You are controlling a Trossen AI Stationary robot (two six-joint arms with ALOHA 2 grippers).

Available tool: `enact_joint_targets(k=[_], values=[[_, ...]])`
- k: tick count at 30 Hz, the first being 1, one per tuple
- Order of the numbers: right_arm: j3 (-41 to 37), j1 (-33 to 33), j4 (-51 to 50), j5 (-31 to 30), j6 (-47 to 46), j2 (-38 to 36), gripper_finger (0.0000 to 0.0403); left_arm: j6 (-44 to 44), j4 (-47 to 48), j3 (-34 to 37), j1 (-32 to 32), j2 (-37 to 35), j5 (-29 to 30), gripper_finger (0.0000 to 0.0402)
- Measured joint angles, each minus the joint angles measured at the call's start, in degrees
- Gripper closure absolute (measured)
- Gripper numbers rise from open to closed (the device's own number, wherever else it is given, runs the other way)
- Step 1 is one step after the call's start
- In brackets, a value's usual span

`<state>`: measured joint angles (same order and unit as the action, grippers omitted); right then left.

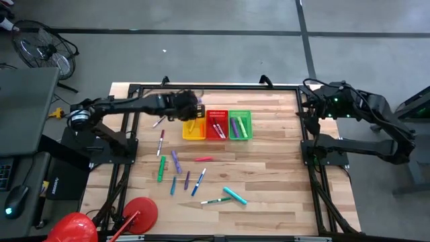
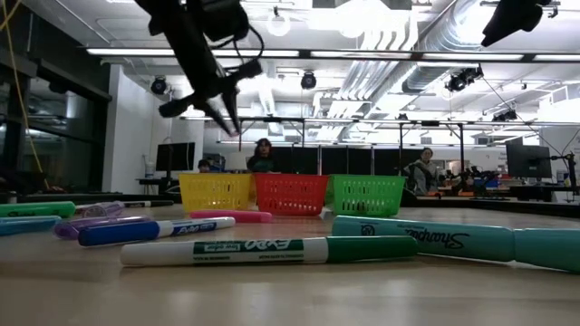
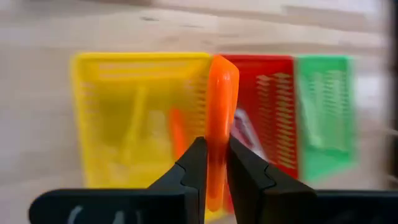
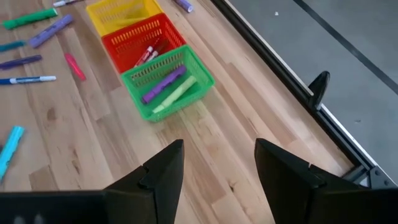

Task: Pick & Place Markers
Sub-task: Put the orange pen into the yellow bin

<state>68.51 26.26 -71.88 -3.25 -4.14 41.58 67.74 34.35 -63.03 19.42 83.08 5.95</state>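
Wood surface (image 1: 269, 168) w/ loose markers (image 1: 176, 161), open-plan room behind.
L wrist view alone shows left gripper (image 3: 212, 163) jaws gripping orange marker (image 3: 219, 124) above yellow basket (image 3: 112, 81); right gripper (image 4: 217, 168) jaws apart, empty.

Wooden table (image 1: 269, 175), yellow basket (image 1: 193, 129), red basket (image 1: 216, 126), green basket (image 1: 240, 126) in a row, loose markers (image 1: 176, 161) scattered, perhaps a dozen.

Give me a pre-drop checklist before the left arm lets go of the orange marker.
1. Grip: left tool shut on the orange marker: ok.
2. Marker upright between the fingers: ok.
3. Tool over the yellow basket: appears so from above: ok.
4. Exact alignment with the basket opening: cannot tell.
5. Room in the yellow basket: few markers inside: ok.
6. Right tool open, parked at the table's right edge, clear of the baskets: ok.
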Motion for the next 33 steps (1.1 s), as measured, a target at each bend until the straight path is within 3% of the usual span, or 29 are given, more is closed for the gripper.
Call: enact_joint_targets(k=[6, 10, 21, 33], values=[[0.0, 0.0, 1.0, -0.1, -0.6, 2.0, 0.0217, 2.3, 11.0, -4.5, 1.5, 5.0, -5.7, 0.0360], [0.0, 0.0, 1.5, -0.1, -1.1, 2.5, 0.0217, 2.8, 14.1, -7.5, 0.3, 7.9, -4.7, 0.0360], [0.0, 0.0, 1.9, -0.1, -2.4, 2.4, 0.0217, 3.0, 15.3, -10.3, 0.4, 16.3, -5.9, 0.0360], [0.0, 0.0, 1.8, 0.2, -2.1, 2.3, 0.0217, 2.4, 15.2, -10.2, 0.4, 17.3, -6.9, 0.0358]])
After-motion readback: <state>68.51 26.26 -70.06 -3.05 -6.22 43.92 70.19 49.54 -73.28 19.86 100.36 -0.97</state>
